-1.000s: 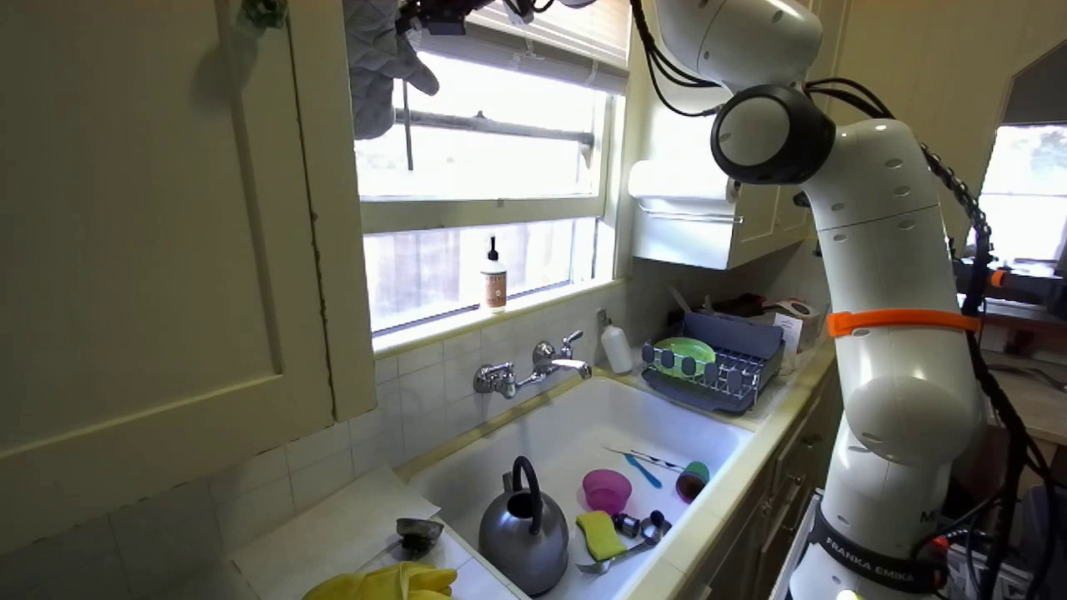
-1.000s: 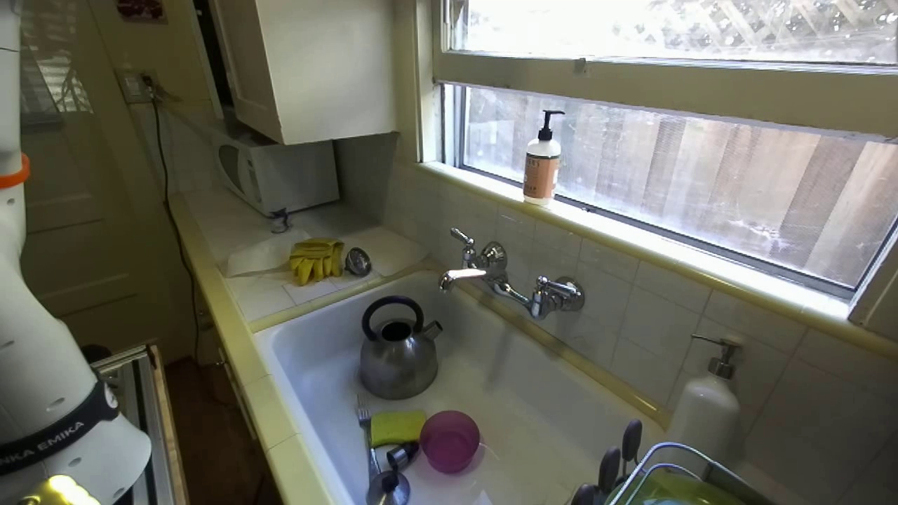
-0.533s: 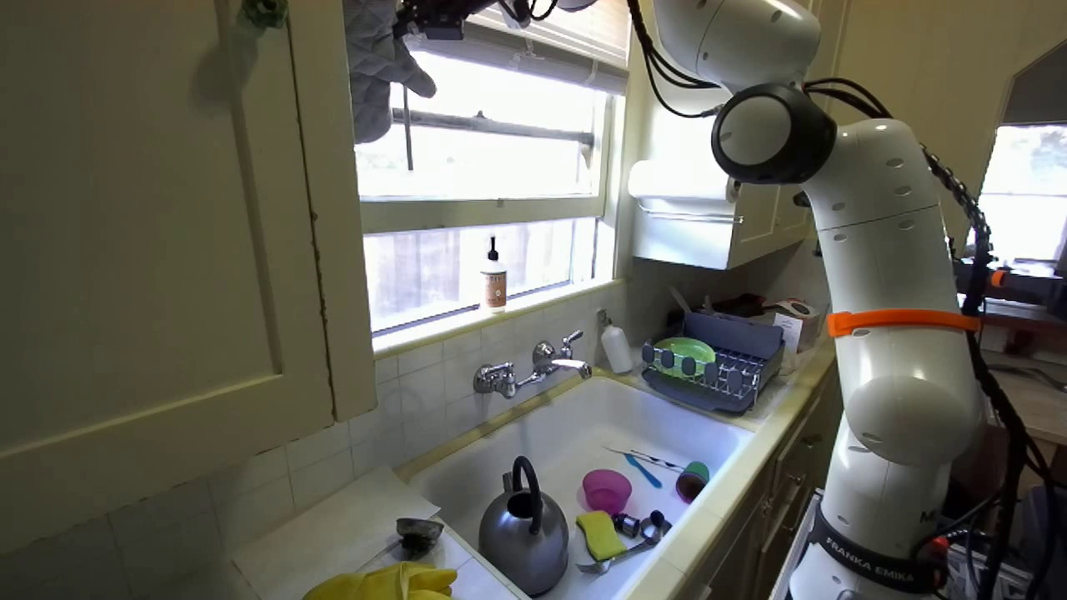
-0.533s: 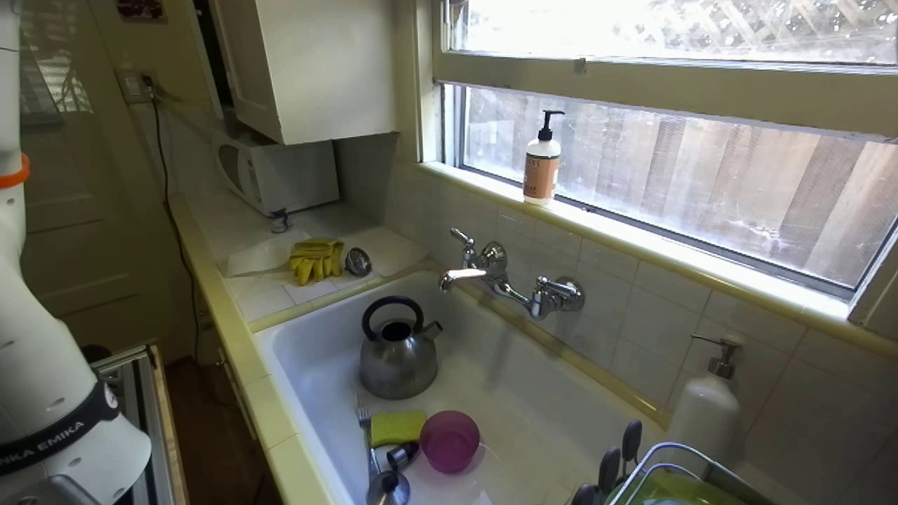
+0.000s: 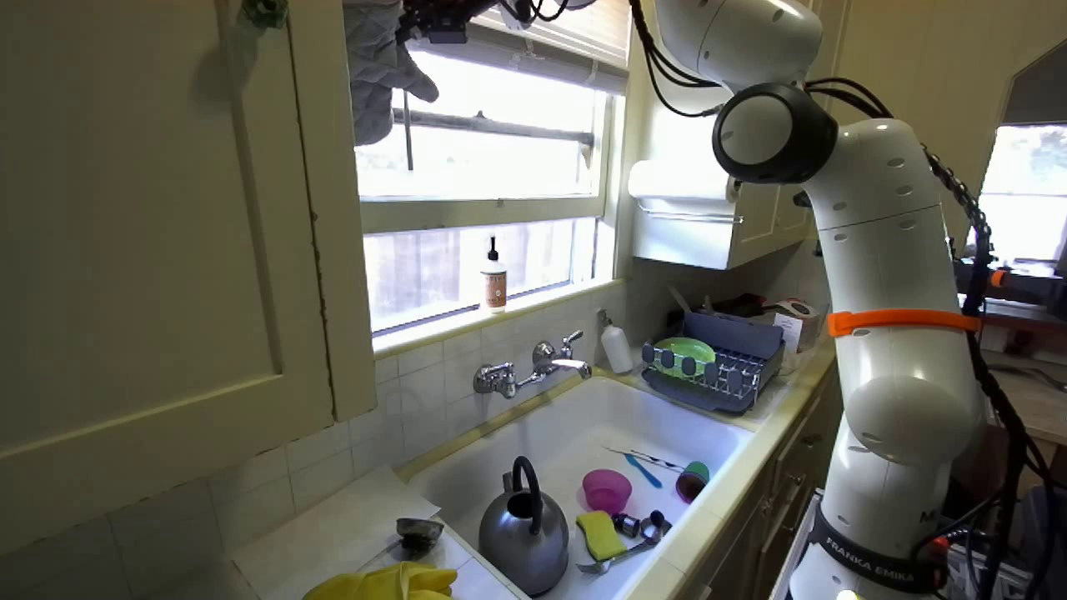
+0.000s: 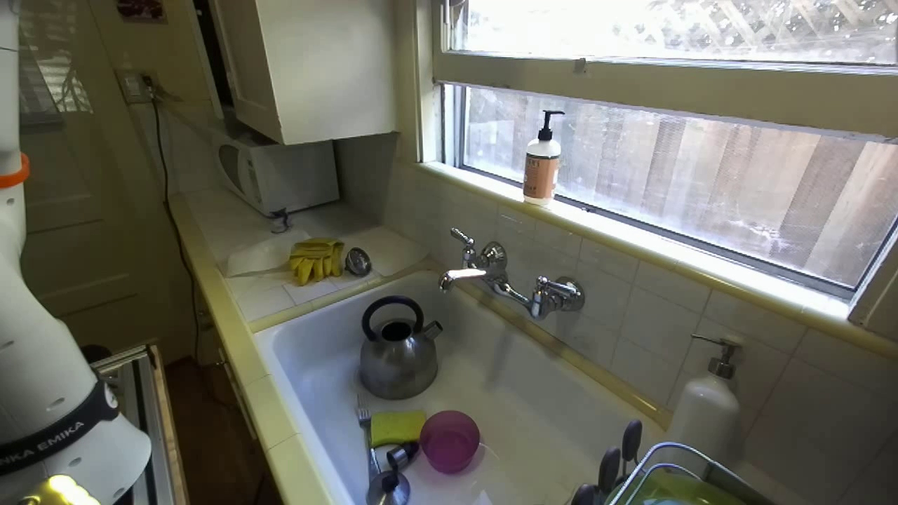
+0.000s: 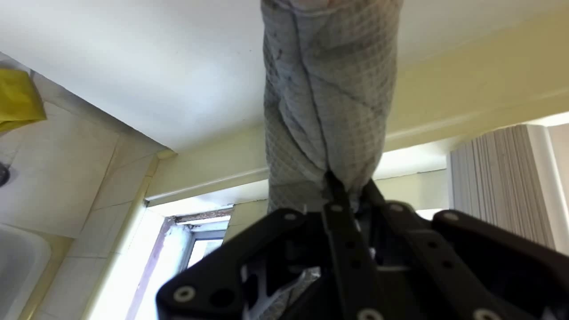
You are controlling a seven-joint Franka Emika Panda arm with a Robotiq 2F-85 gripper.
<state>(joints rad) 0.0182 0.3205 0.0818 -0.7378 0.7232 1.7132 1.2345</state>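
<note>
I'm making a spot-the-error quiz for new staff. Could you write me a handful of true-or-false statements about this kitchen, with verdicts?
1. The gripper pinches the mitt. True.
2. The bowl in the sink is blue. False: it is pinkish purple.
3. The yellow gloves lie on the counter. True.
4. The kettle stands on the counter. False: it stands in the sink.
5. The sponge lies in the sink. True.
6. The orange-labelled bottle lies on its side. False: it stands upright on the windowsill.
</note>
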